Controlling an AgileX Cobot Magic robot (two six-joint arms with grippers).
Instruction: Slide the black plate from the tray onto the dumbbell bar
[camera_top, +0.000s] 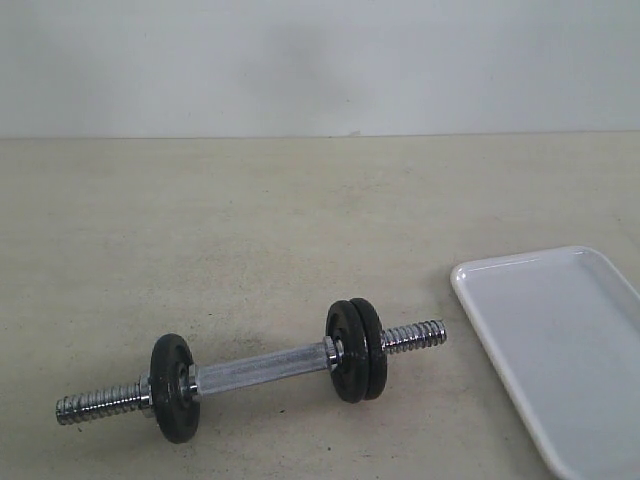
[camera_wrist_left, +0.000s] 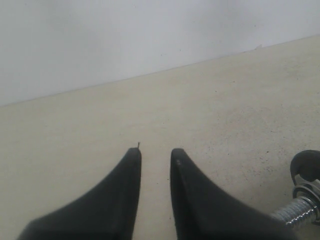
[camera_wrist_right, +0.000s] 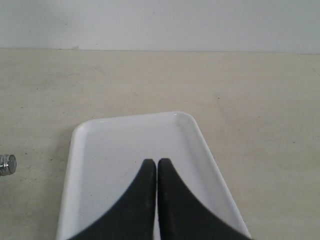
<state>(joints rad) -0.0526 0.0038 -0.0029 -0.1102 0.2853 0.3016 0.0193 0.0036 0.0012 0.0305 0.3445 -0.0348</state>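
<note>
The right end effector (camera_wrist_right: 157, 165) has its fingers pressed together on nothing and hangs over the tray (camera_wrist_right: 82, 150), whose visible floor carries no disc. The left end effector (camera_wrist_left: 155, 152) stands a narrow gap apart, also empty, above bare table (camera_wrist_left: 225, 115), with a threaded end of the dumbbell bar (camera_wrist_left: 295, 212) just beside it.

In the exterior view the bar lies at 7 o'clock and the tray at 4 o'clock, well apart. I judge the black plate (camera_top: 372, 350) to be the outer of two discs touching at the bar's 3 o'clock end, against the inner disc (camera_top: 345, 350). A lone disc (camera_top: 175, 388) sits toward the 9 o'clock end.

The task looks done. No collar shows outside the plate, so a knock could slip it off the thread. The bar rests on round discs and may roll if the nearby left end effector clips it
</note>
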